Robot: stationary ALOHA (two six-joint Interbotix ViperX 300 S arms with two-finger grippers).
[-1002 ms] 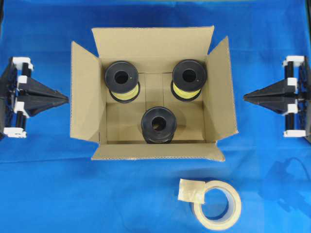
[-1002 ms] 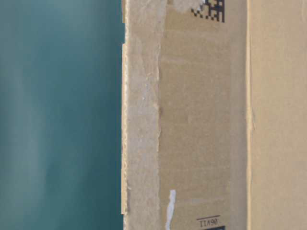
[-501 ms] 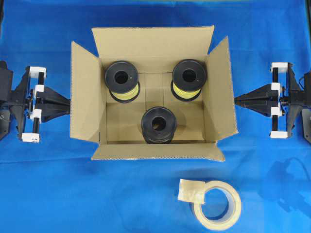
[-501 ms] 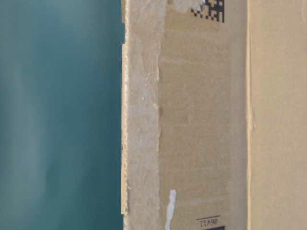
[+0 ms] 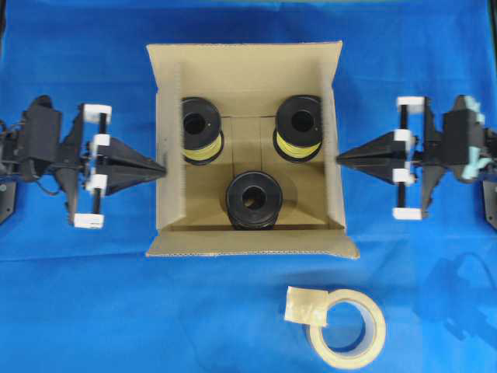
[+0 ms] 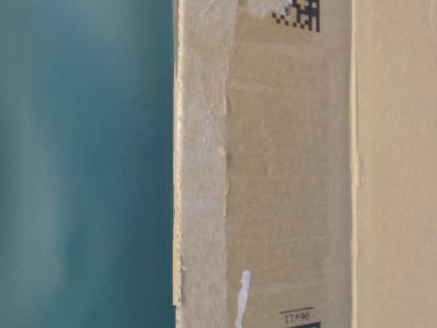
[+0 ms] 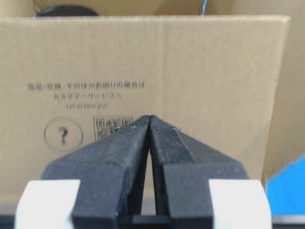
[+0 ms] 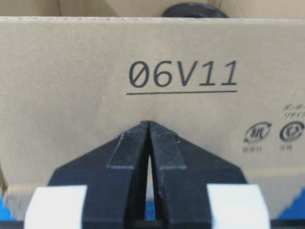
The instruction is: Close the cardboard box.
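The cardboard box (image 5: 245,66) sits open in the middle of the overhead view. Its back and front flaps (image 5: 252,245) are splayed outward. The left flap (image 5: 169,101) and right flap (image 5: 330,101) stand nearly upright. My left gripper (image 5: 161,167) is shut, its tip against the outside of the left flap (image 7: 190,71). My right gripper (image 5: 338,158) is also shut, tip touching the right flap (image 8: 71,95), which is printed "06V11". Neither gripper (image 7: 150,117) (image 8: 150,123) holds anything. The table-level view shows box cardboard (image 6: 287,171) up close, with a blurry teal background on the left.
Three black spools stand inside the box: one at the back left (image 5: 198,124), one at the back right (image 5: 303,120) and one at the front middle (image 5: 254,198). A beige tape roll (image 5: 347,326) lies on the blue cloth (image 5: 78,311) in front of the box.
Both arms have moved inward toward the box. The left and right flaps, splayed outward before, now stand nearly upright against the gripper tips.
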